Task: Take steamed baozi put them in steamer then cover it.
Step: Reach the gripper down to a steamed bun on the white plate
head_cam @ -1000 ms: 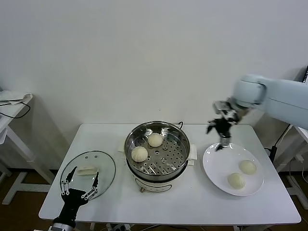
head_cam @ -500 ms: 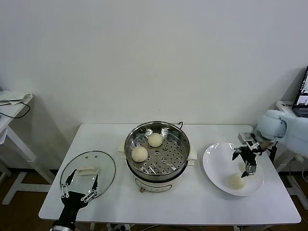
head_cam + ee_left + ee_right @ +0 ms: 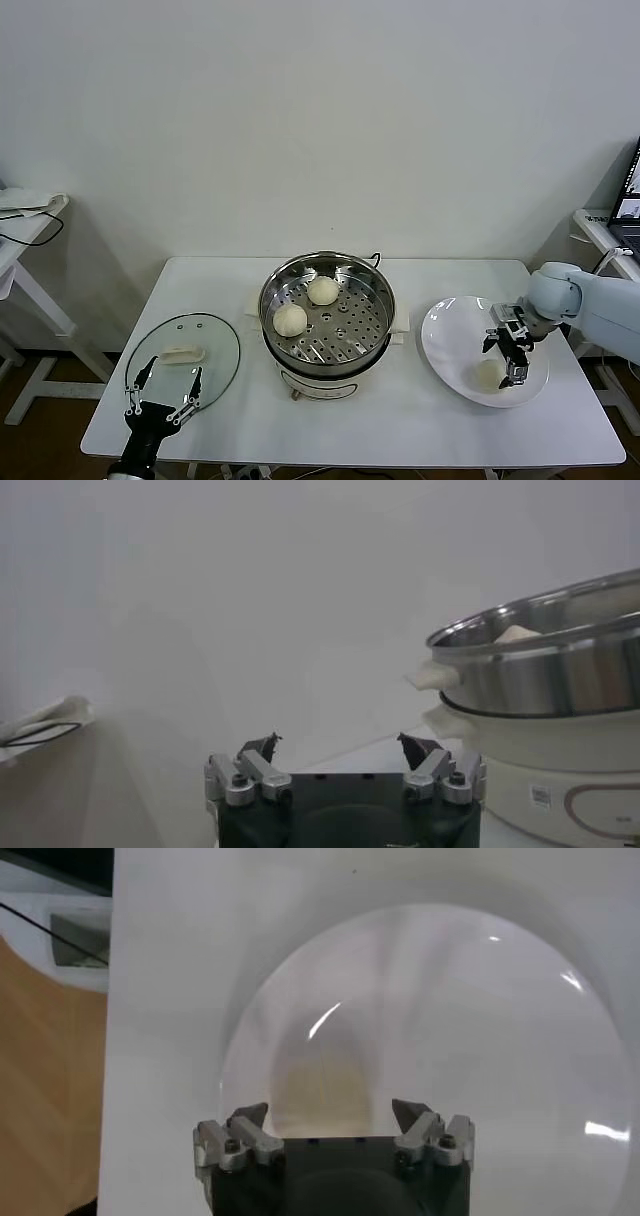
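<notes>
The steamer [image 3: 327, 315] stands mid-table with two steamed baozi [image 3: 322, 290] [image 3: 290, 319] on its perforated tray. On the white plate [image 3: 450, 350] to the right, one baozi [image 3: 488, 373] shows beside my right gripper [image 3: 503, 362], which is low over the plate and open. In the right wrist view a cream baozi [image 3: 320, 1088] lies between its spread fingers [image 3: 330, 1113], untouched. The cover [image 3: 183, 360], a glass lid with a cream handle, lies flat at the front left. My left gripper [image 3: 160, 395] hovers open at the lid's near edge, holding nothing [image 3: 340, 745].
The steamer's steel wall and white base [image 3: 540, 680] fill the side of the left wrist view. The table's right edge runs close to the plate [image 3: 450, 1028], with a side table and cables beyond it. A white wall stands behind the table.
My right gripper has swung from high beside the steamer out to the right and down onto the plate, covering one bun. The left gripper has hardly moved.
</notes>
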Robot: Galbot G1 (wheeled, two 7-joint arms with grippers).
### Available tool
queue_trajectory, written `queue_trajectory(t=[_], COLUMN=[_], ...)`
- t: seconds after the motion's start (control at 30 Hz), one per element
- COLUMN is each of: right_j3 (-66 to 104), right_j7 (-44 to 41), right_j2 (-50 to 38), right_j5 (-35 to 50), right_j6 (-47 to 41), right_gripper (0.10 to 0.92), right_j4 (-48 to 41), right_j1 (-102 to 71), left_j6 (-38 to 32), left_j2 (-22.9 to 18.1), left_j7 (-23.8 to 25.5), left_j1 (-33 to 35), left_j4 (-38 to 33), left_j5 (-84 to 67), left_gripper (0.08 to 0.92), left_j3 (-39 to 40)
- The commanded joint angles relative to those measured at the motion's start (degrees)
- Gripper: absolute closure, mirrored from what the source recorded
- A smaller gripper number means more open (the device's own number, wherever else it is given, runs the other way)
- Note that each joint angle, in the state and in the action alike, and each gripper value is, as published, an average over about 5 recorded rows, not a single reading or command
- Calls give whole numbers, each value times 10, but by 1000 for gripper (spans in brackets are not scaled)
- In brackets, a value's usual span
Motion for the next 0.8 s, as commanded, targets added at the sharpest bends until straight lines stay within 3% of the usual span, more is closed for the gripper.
queue_trajectory(t=[0.03, 0.57, 0.8], right_j3=[20, 16, -29], right_j7=[14, 20, -44], right_j2=[0, -4, 5], right_j5=[-9, -3, -5], right_j6=[-3, -13, 24], right_gripper=[213, 355, 370], right_j4=[-7, 6, 47], right_j1=[-33, -16, 134], left_j6=[-1, -1, 0], left_j2=[0, 0, 6], left_j7=[0, 0, 0], left_j1=[1, -4, -6], left_j4=[0, 4, 2], left_j5=[0, -1, -2], left_gripper=[177, 177, 177], left_j3=[-1, -4, -4])
